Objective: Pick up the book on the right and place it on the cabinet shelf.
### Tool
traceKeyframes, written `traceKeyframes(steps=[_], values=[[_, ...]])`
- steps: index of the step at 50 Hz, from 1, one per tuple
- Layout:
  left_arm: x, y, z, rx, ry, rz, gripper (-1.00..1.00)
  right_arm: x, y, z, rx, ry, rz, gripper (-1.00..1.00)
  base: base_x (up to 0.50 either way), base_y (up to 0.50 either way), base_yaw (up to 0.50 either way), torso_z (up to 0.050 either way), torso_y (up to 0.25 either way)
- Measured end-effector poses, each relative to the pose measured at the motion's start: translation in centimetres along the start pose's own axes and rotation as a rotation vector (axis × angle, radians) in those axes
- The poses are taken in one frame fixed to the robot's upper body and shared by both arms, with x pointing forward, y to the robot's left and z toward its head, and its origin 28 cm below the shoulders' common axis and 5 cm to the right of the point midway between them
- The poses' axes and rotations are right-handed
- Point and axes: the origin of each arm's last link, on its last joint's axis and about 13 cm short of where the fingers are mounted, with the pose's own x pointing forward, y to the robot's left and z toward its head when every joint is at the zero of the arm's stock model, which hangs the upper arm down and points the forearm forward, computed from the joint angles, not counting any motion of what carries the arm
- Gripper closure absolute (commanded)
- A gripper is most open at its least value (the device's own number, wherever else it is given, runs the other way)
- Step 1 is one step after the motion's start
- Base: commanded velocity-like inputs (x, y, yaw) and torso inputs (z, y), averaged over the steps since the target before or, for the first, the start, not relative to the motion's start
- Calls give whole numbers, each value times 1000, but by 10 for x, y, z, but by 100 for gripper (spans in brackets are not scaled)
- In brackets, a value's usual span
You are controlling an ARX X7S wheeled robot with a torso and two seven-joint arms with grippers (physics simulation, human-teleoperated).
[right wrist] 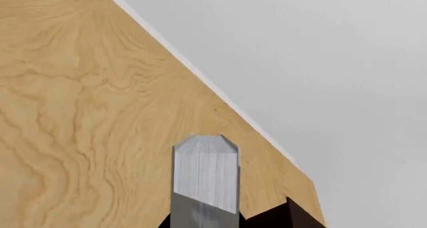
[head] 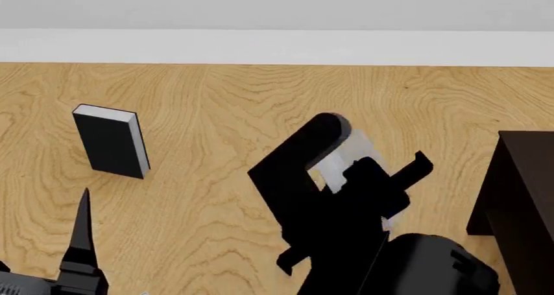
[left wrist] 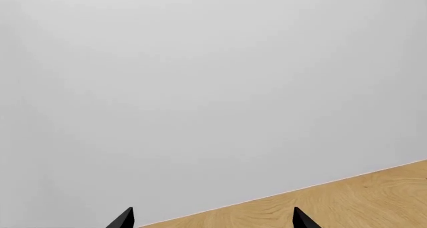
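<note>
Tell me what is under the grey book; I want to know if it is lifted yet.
Under the grey book the right wrist view shows only wooden floor. The right gripper holds it. In the head view, the arm covers its lower end, so any contact with the floor stays hidden.

Black book [head: 111, 141] stands left; book [head: 346, 153] centre; cabinet [head: 519, 198] right.

Light wood-grain floor [head: 216, 100] under black-covered book [head: 111, 141] and cabinet [head: 519, 198]
</note>
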Motion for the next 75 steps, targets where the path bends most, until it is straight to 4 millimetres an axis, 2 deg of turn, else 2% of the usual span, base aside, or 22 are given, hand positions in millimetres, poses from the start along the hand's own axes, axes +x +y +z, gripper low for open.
traceKeyframes(steps=[23, 41, 75], values=[[-1, 2, 2, -20, 0, 6, -100, 24, 45, -1, -218, 52, -244, 100, 0, 0, 0, 0, 1], [-1, 3, 3, -23, -1, 9, -100, 37, 76, -18, -358, 95, -389, 100, 0, 0, 0, 1, 2], [-1, 3, 3, -30, -4, 5, -100, 66, 104, -43, -442, 167, -480, 100, 0, 0, 0, 0, 1]])
